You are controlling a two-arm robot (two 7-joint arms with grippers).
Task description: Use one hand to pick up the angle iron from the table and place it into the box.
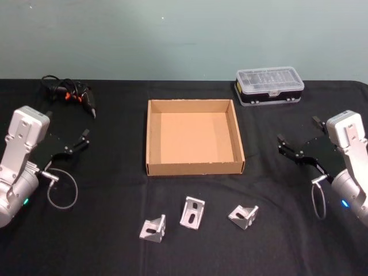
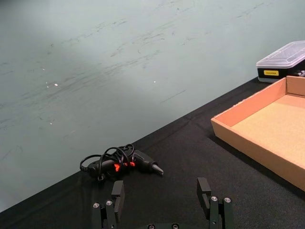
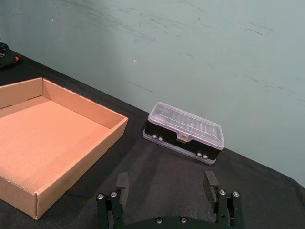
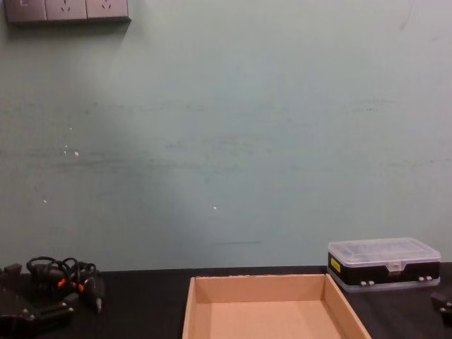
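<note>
Three angle irons (image 1: 192, 213) lie in a row on the worktop (image 1: 115, 241), near the front wall of the box (image 1: 195, 168). The left gripper (image 2: 160, 183) and right gripper (image 3: 166, 177) hover at either side, fingers (image 2: 117, 191) spread.

In the chest view the cardboard box (image 4: 258, 288) is being cut off by the lower edge, so its front wall and most of its floor are being hidden. In the left wrist view the clear-lidded case (image 2: 286, 59) and part of the cardboard box are being clipped by the picture's edge. The print on the case's yellow label (image 2: 270, 73) is being rendered too small to read. The left gripper (image 2: 160, 183) and right gripper (image 3: 166, 177) are being cropped at their bases in their own wrist views. The wall sockets (image 4: 67, 10) are being cut by the chest view's upper edge.
</note>
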